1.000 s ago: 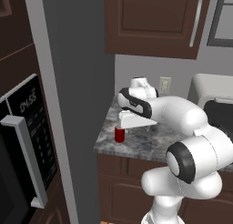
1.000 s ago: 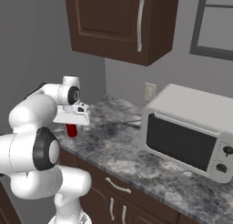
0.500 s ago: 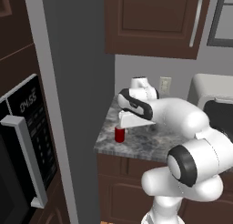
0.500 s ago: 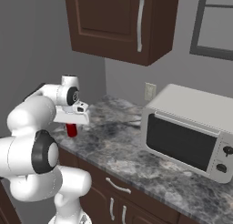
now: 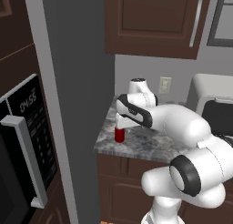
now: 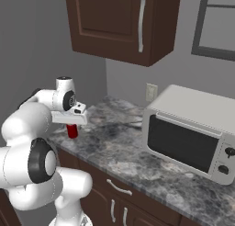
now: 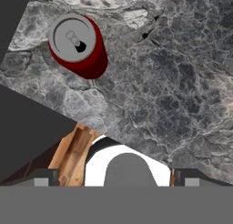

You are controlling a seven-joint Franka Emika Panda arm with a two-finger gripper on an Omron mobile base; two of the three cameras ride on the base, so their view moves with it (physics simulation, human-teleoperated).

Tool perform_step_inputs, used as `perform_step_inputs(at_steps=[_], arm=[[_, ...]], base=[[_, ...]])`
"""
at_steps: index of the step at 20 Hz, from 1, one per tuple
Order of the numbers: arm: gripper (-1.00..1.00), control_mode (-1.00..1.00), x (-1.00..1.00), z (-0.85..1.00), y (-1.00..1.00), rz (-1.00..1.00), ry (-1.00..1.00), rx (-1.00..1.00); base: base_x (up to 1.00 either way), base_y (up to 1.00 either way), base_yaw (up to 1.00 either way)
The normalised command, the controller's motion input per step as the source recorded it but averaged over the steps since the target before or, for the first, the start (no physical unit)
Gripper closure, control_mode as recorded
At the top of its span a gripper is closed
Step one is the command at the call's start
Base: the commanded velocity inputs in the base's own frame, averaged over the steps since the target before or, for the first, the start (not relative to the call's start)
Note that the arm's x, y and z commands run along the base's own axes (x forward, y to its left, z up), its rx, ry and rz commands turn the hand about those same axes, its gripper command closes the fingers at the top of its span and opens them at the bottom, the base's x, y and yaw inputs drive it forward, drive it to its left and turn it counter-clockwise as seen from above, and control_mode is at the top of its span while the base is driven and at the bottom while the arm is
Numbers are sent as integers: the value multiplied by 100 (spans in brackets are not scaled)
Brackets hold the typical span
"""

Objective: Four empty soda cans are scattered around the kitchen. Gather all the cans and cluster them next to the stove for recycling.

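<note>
1. Cabinetry comes first by size: a dark wood wall cabinet (image 6: 119, 25) with a slim metal handle hangs above the table (image 6: 137, 158), a speckled grey stone top over dark drawers.
2. Built-in oven panel (image 5: 25, 141) at the left of the left base view carries a small display whose digits look like "04:55", though they are too blurred to be sure; below it sit rows of tiny buttons that cannot be read.
3. Microwave (image 6: 193, 133), silver with a dark door and two knobs, stands toward the table's right end against the back wall; no writing on it can be made out.
4. Arm: its white links rise from the base, bend at a dark elbow and reach forward to the table's left end, the wrist turned so the hand points straight down.
5. Pincer (image 6: 73, 124) is released, fingers spread wide, hanging just above the soda can with nothing between them.
6. Soda can (image 7: 78, 45) stands upright near the table's front left corner, plain red with a silvery top and pull tab, no label visible.
7. Wall outlet (image 5: 164, 85) sits on the back wall above the table.
</note>
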Motion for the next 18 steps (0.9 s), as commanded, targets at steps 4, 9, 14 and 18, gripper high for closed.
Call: perform_step_inputs(at_steps=[4, 9, 14, 18], arm=[[-100, -100, 2, 0, 0, -3, -10, -1], [-100, -100, 20, 0, 7, -5, -15, 0], [-100, -100, 3, 0, 1, -2, -13, 0], [-100, -100, 24, 0, 5, 0, -4, 0]], base=[[0, 0, 0], [0, 0, 0], [0, 0, 0], [0, 0, 0]])
